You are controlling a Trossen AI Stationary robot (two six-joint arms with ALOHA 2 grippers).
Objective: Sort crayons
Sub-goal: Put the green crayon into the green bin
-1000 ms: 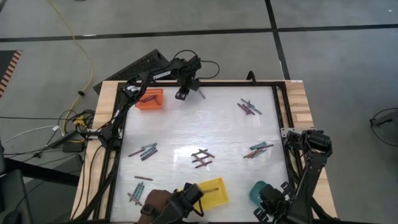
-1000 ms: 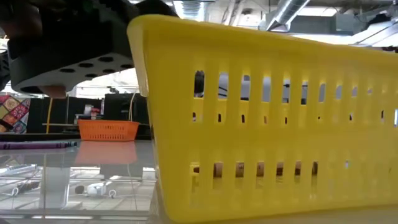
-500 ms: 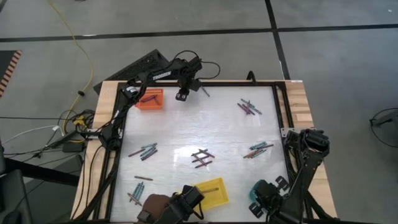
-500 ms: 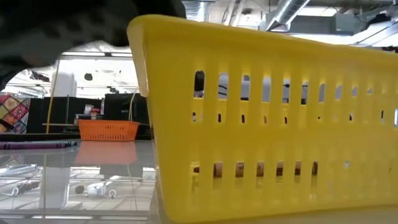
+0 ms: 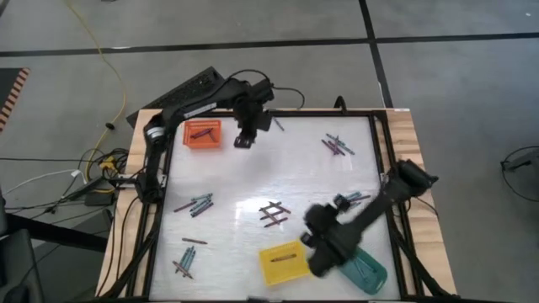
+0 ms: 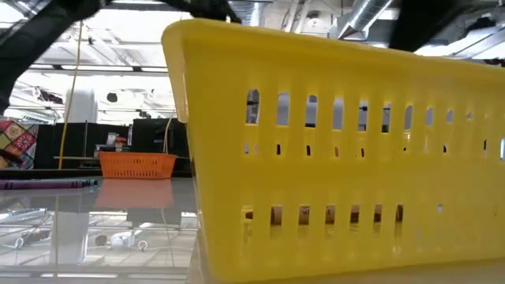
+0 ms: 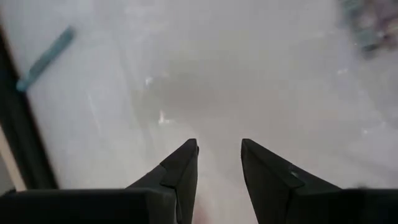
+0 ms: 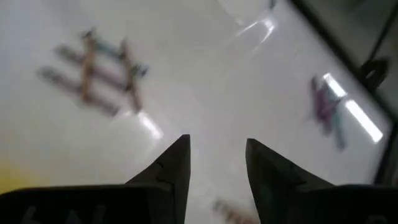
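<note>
Crayons lie in loose groups on the white table: a crossed pile in the middle, groups at the far right, at the right, at the left and at the near left. Two lie in the orange tray. My left gripper hangs open and holding nothing over bare table beside that tray, a teal crayon off to its side. My right gripper is open and holding nothing, to the right of the crossed pile and the yellow tray.
A teal tray sits at the near right corner. The yellow tray fills most of the low view, with the orange tray far behind it. A dark frame borders the table. A single crayon lies near the far edge.
My right arm has swung from the near right corner out over the table towards the middle, uncovering the teal tray. A brown shape near the yellow tray has gone. The left gripper drifted slightly nearer.
</note>
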